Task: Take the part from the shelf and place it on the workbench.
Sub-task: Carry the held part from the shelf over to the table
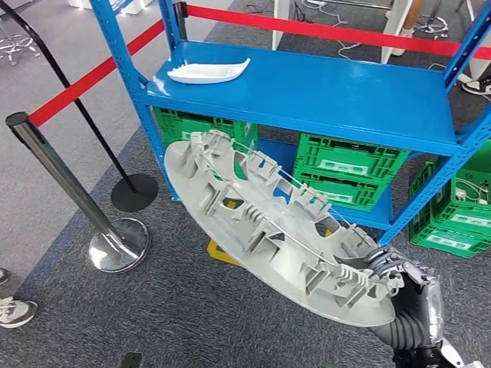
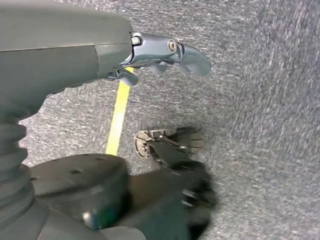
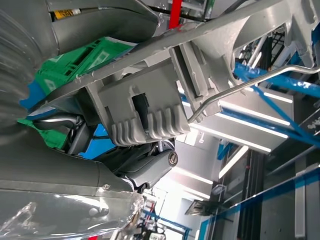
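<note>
The part (image 1: 272, 230), a large round grey plastic disc with ribbed clips and a thin wire ring on its upward face, is held in the air in front of the blue shelf (image 1: 324, 92), tilted so its far edge points toward the shelf's left post. The right hand (image 1: 400, 280) grips its near rim, fingers curled over the ribbed edge; the right wrist view shows that hand (image 3: 151, 167) under a toothed clip of the part (image 3: 147, 107). A small white tray-like piece (image 1: 207, 72) lies on the shelf's upper board, and green crates (image 1: 347, 169) sit below. The left hand (image 2: 166, 52) hangs over grey carpet (image 2: 264, 100), holding nothing, fingers loosely extended. A chrome stanchion (image 1: 75, 192) stands left of the shelf
</note>
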